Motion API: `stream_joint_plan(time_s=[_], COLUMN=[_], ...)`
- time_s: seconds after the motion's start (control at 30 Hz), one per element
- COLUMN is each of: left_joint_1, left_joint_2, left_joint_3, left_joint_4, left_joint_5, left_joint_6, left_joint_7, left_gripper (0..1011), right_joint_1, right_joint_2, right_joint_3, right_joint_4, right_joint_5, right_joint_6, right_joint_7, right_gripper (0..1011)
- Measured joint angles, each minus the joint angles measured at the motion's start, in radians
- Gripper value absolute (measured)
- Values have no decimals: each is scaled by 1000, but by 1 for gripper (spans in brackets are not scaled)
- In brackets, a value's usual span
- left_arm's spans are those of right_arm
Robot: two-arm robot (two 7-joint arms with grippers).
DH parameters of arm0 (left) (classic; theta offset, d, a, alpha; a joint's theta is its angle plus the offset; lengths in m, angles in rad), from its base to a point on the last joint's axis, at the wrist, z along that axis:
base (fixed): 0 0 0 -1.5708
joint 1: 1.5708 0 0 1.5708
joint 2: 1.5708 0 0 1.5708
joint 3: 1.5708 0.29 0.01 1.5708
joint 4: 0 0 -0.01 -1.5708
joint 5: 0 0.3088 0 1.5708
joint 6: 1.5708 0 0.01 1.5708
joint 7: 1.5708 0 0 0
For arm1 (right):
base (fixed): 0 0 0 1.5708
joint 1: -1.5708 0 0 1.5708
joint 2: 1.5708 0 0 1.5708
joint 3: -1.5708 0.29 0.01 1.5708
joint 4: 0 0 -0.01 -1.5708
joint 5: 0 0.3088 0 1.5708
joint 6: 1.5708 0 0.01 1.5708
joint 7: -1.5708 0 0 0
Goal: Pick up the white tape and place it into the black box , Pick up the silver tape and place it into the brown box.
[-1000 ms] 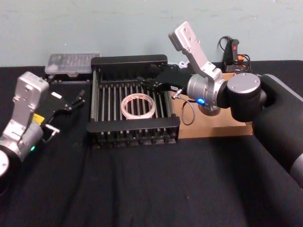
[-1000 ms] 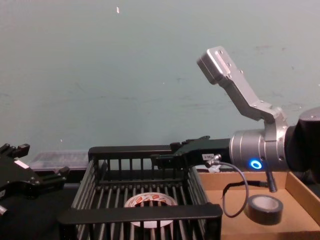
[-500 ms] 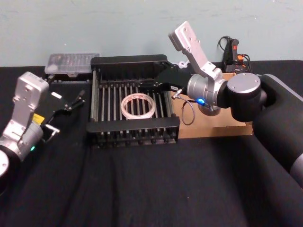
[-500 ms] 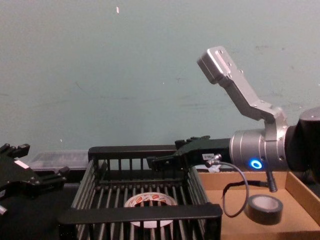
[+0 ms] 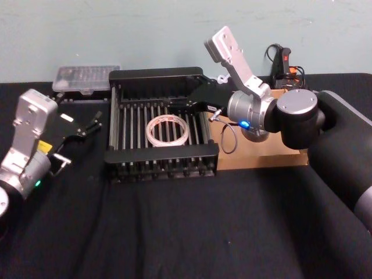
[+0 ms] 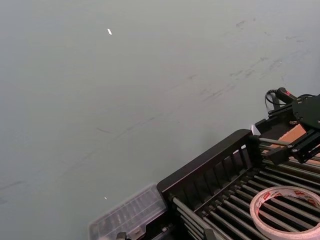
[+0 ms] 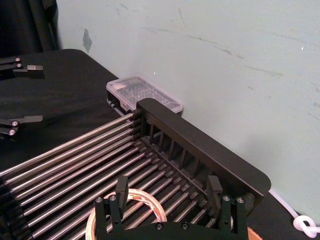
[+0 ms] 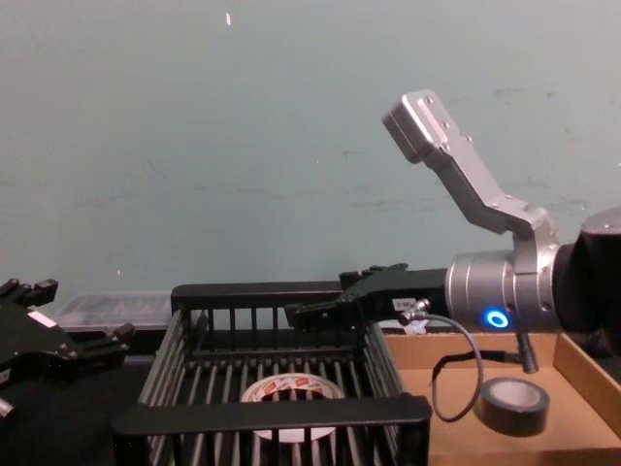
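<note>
Right gripper [image 5: 181, 106]: black, two-fingered, reaching level over the right rear part of the black box; fingers spread apart with nothing between them, above and behind the white tape, not touching it.
Right gripper fingers [image 7: 121, 186]: seen from the right wrist as two short upright black prongs with the slatted floor showing between them.
White tape [image 5: 167, 130]: wide, thin white ring with a large hole, lying flat on the bars near the middle of the black box; red-and-white print on the inner core shows in the left wrist view [image 6: 292, 209].
Black box [image 5: 163, 154]: black plastic crate with barred sides, a floor of parallel rods and a thick rim; stands on the table between the two arms.
Silver tape [image 8: 511, 406]: small, thick, dull grey roll with a small centre hole, lying flat on the floor of the brown box, below the right arm's wrist.
Brown box [image 5: 273, 158]: shallow cardboard tray with low walls, touching the right side of the black box.
Left gripper [image 5: 93, 122]: black, held left of the black box and apart from it; fingers parted, holding nothing.
Clear plastic case [image 5: 84, 78]: lidded organiser behind the left rear corner of the black box.
Table [image 5: 186, 226]: covered in black cloth.
</note>
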Motion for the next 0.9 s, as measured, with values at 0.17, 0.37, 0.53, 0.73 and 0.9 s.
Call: stream_joint_plan(time_s=[0.17,0.37,0.53,0.73,0.9], left_joint_1=[0,0,0,0,0], left_joint_2=[0,0,0,0,0], left_joint_3=[0,0,0,0,0], left_joint_4=[0,0,0,0,0], left_joint_5=[0,0,0,0,0], left_joint_6=[0,0,0,0,0], left_joint_7=[0,0,0,0,0], left_gripper=[1001,1001,1001,1001,1001], right_joint_1=[-13,-58,-101,-180,-248], right_joint_2=[4,32,67,124,165], right_joint_3=[15,48,78,123,164], right_joint_4=[-16,-98,-178,-297,-369], right_joint_5=[-2,-1,6,21,32], right_joint_6=[-6,-5,5,14,14], right_joint_7=[7,9,9,-10,-40], right_gripper=[1003,1002,1002,1002,1002])
